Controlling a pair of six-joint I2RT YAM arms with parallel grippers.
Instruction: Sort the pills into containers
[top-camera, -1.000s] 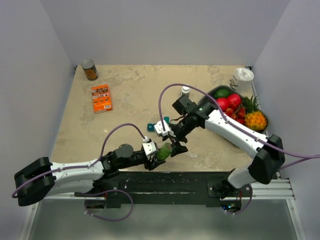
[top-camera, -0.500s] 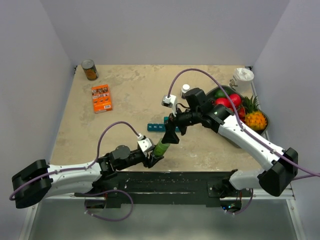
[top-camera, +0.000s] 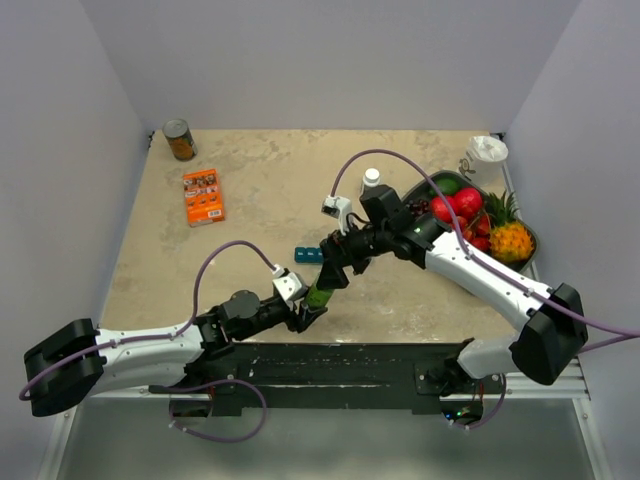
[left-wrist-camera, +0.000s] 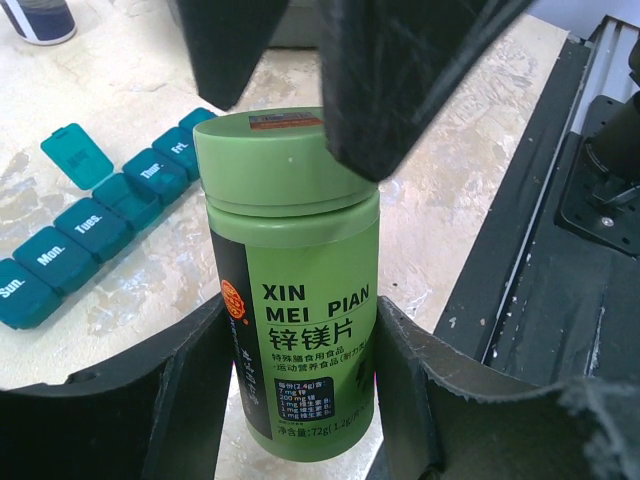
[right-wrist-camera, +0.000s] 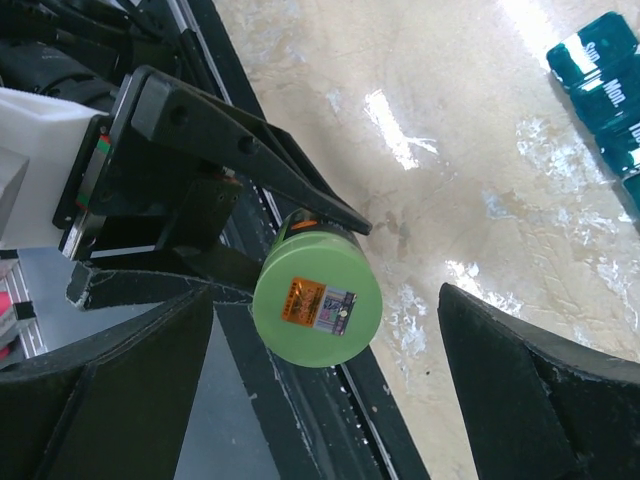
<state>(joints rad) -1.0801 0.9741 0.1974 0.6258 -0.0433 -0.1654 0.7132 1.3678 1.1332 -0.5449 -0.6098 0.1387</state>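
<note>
A green pill bottle with a green cap stands tilted near the table's front edge. My left gripper is shut on its body, one finger on each side. My right gripper is open, its fingers wide apart on either side of the cap and not touching it. The teal pill organiser lies just behind the bottle, partly hidden by the right gripper. In the left wrist view the organiser shows day labels, and one lid stands open.
A small dark bottle with a white cap stands behind the right arm. A grey fruit tray is at the right, with a white cup behind it. An orange box and a can are at the far left. A black rail runs along the near edge.
My right arm swung its wrist up and toward the far side, and its gripper now hangs open over the cap. My left gripper shifted slightly toward the far side with the green bottle.
</note>
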